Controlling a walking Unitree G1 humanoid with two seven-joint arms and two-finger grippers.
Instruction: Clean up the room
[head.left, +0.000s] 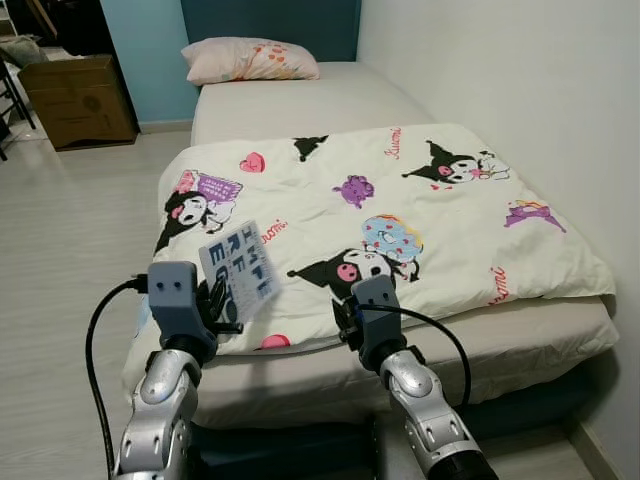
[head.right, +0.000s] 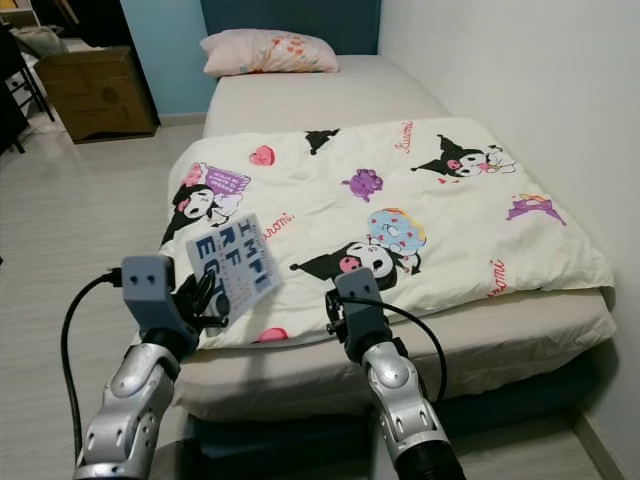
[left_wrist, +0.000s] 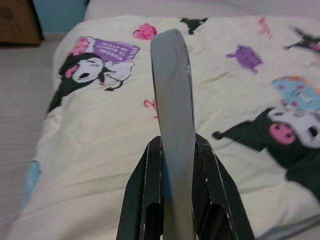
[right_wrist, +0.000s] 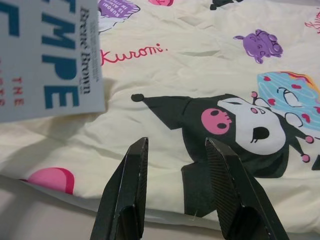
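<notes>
My left gripper (head.left: 226, 296) is shut on a grey book (head.left: 240, 269) with blue letters, holding it upright above the near left corner of the bed. In the left wrist view the book's spine (left_wrist: 172, 115) stands edge-on between the black fingers (left_wrist: 145, 200). The book's cover (right_wrist: 45, 55) reaches into the right wrist view. My right gripper (right_wrist: 175, 165) is open and holds nothing, hovering over the cream cartoon-print blanket (head.left: 400, 210) near the bed's front edge.
The bed (head.left: 520, 345) runs along the white wall on the right, with a pink pillow (head.left: 250, 60) at its head. A brown cardboard box (head.left: 80, 98) stands at the far left. Pale wood floor (head.left: 60, 260) lies left of the bed.
</notes>
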